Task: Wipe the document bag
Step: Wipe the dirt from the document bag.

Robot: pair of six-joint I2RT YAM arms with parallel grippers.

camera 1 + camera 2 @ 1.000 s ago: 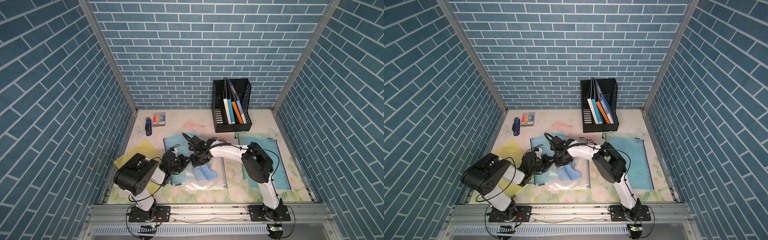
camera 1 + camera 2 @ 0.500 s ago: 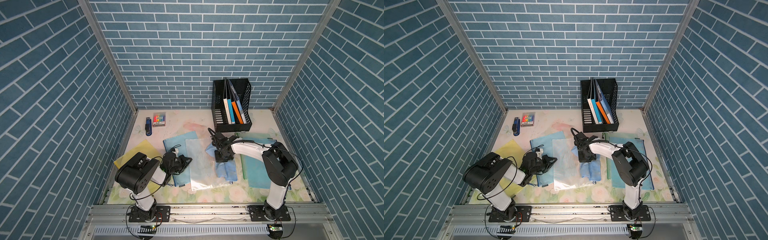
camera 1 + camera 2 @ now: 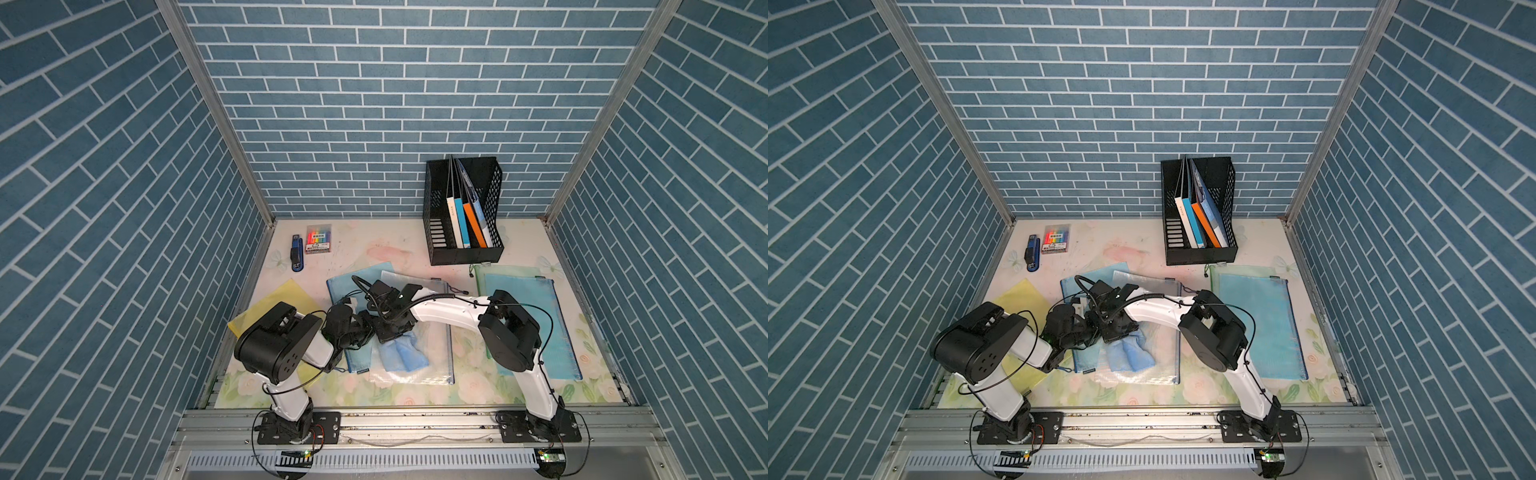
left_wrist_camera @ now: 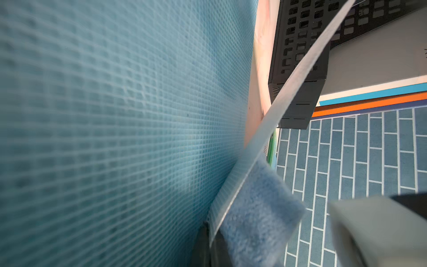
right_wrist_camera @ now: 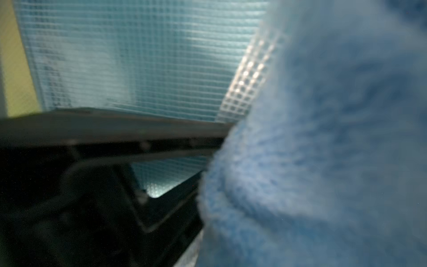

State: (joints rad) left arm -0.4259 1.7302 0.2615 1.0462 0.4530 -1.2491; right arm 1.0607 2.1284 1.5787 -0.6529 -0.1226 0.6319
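The document bag (image 3: 430,357) (image 3: 1163,361) is a clear mesh pouch lying flat mid-table, partly over a blue mesh bag (image 3: 351,286) (image 4: 115,115). My left gripper (image 3: 366,331) (image 3: 1094,333) (image 4: 211,245) is shut on the clear bag's left edge (image 4: 261,129). My right gripper (image 3: 390,332) (image 3: 1119,332) is shut on a light blue cloth (image 3: 401,351) (image 3: 1129,351) (image 5: 323,138) and presses it onto the bag right beside the left gripper. The cloth (image 4: 256,212) hides the right jaws in the right wrist view.
A black file holder (image 3: 463,216) with books stands at the back. A turquoise bag over a green one (image 3: 540,324) lies at the right, a yellow folder (image 3: 286,299) at the left. A stapler (image 3: 296,258) and a marker pack (image 3: 318,240) sit at the back left.
The right gripper swept the cloth to the right across the bag, then back left to beside the left gripper. The left gripper kept its hold on the bag's edge.
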